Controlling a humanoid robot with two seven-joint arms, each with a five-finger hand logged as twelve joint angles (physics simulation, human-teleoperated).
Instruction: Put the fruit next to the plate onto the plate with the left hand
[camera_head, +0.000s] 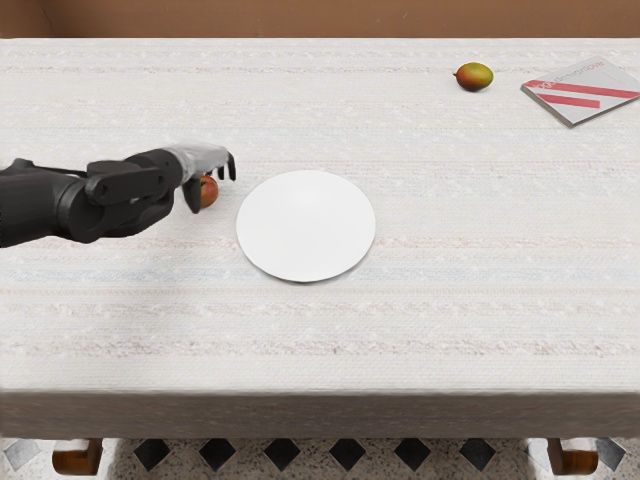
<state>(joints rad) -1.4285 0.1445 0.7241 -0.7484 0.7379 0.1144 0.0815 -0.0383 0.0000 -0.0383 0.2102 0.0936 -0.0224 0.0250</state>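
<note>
Tabletop (450, 300) carries a white plate (305, 225) at its middle. Beside it the left hand (195, 165) sits over the reddish fruit (209, 190) just left of the plate; whether it grips the fruit or only covers it cannot be told.

Far to the right of my left hand (195, 175) and well beyond it, near the table's back edge, lies a mango (474, 76), green and red. Farther right still, a booklet (581, 90) lies flat and skewed, pale with red stripes; it is near the mango but does not touch it. Under my hand and all around it runs the table (320, 412), covered by a pale cloth (430, 300) with faint stripes. Nearer than my hand, below the table's front edge, I see brown legs (77, 458) and a floor (350, 455) with dark diamonds.
</note>
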